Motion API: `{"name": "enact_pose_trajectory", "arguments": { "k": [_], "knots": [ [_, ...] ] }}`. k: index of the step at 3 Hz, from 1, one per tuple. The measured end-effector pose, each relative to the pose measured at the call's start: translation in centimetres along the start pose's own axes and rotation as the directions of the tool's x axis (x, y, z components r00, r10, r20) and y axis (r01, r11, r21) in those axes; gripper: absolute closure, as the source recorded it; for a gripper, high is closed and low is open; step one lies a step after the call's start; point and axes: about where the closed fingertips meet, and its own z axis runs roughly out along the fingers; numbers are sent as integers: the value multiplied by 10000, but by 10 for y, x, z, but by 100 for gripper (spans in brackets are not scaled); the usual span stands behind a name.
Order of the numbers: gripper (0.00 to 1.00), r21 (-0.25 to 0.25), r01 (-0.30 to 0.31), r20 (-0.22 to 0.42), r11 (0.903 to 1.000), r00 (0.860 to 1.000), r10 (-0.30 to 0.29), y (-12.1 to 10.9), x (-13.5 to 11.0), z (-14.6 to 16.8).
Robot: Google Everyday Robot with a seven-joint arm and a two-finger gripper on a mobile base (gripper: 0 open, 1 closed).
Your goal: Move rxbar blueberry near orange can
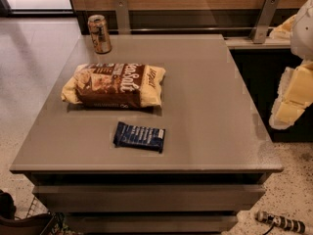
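The rxbar blueberry (140, 136) is a small flat navy-blue bar with pale lettering, lying on the grey table (205, 106) near the front edge, left of centre. The orange can (99, 33) stands upright at the table's far left corner, orange-brown with a silver rim. My gripper (289, 104) shows as pale cream-yellow blocks at the right edge of the view, beyond the table's right side, held above the floor and far from both the bar and the can.
A large brown-and-cream chip bag (115, 85) lies between the bar and the can. A wooden wall with metal brackets (264, 17) runs behind the table. A dark cabinet (254, 77) stands to the right. A cable end (281, 222) lies on the floor at the front right.
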Motion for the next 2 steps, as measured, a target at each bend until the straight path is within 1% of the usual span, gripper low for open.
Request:
{"name": "enact_pose_trajectory", "arguments": {
  "k": [1, 2],
  "knots": [
    [0, 2, 0, 2, 10000, 10000, 0, 0, 0, 0],
    [0, 38, 56, 1035, 10000, 9946, -60, 2, -6, 13]
  ]
}}
